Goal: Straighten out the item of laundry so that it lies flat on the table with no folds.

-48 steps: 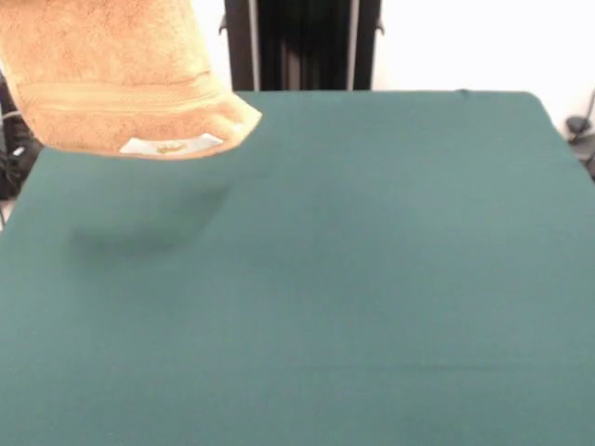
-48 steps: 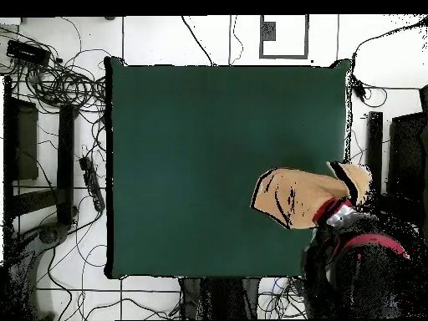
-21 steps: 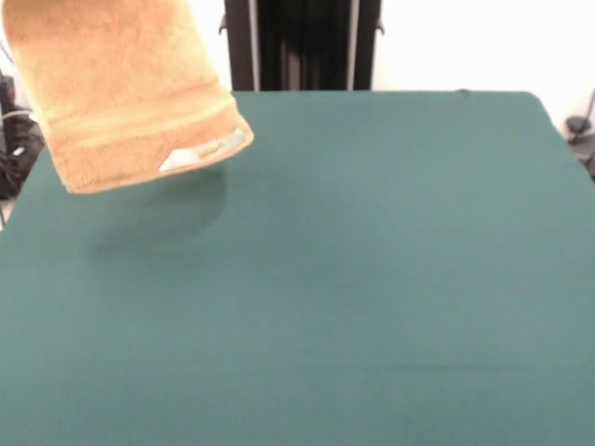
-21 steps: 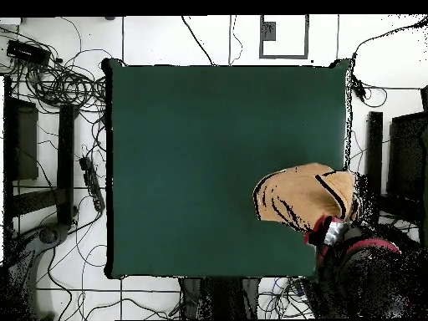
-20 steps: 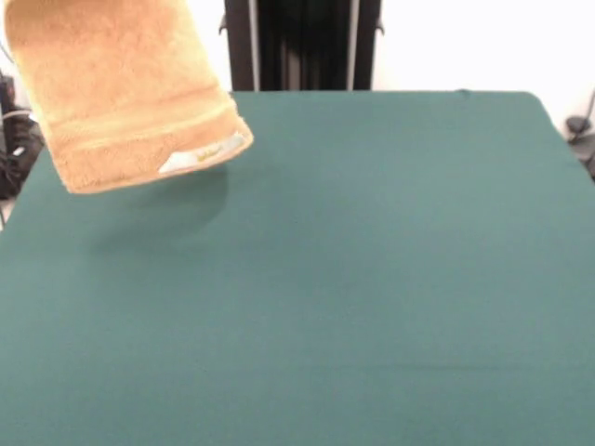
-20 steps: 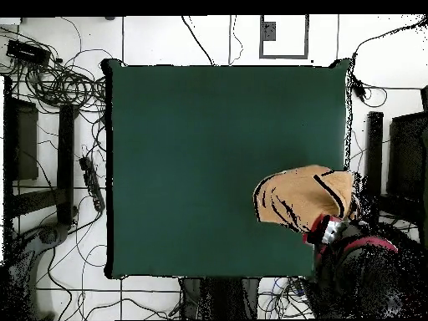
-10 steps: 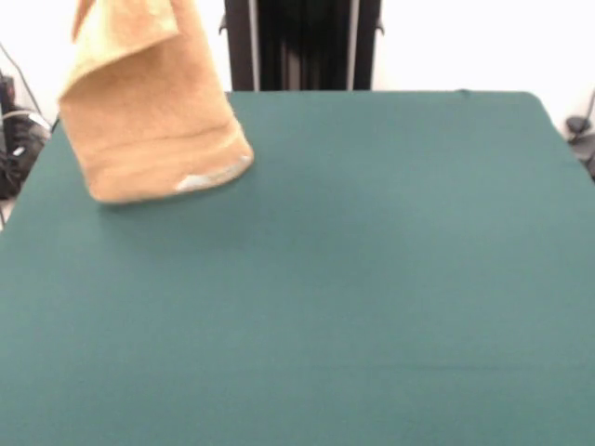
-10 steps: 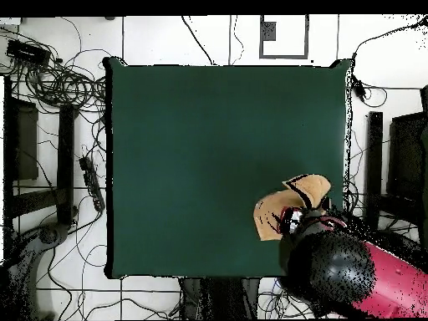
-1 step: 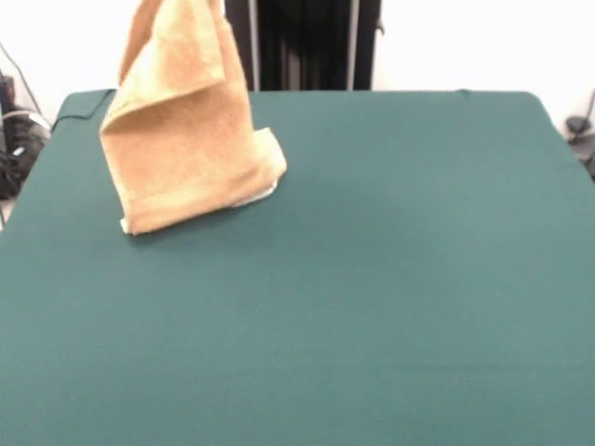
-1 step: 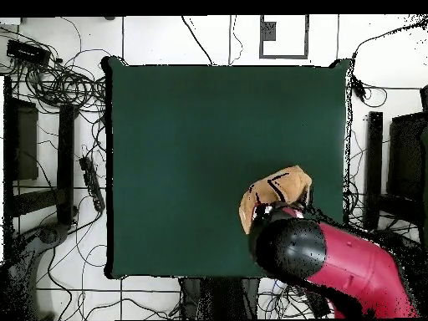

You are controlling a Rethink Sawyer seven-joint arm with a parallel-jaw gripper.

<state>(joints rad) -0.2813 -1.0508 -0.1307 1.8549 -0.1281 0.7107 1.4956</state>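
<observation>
Over the table: the towel is hanging in a folded drape, its lower edge touching the green cloth near one corner.
Gripper: it is staying out of sight in the front view, but its fingers are clamped on the towel.
Front view: the towel is running up past the top edge.
Overhead view: the red and black arm is covering the towel's top.

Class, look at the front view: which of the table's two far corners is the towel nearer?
The far corner at the picture's left. The towel stands draped beside it, its lower edge on the table; the far right corner is bare green cloth.
</observation>
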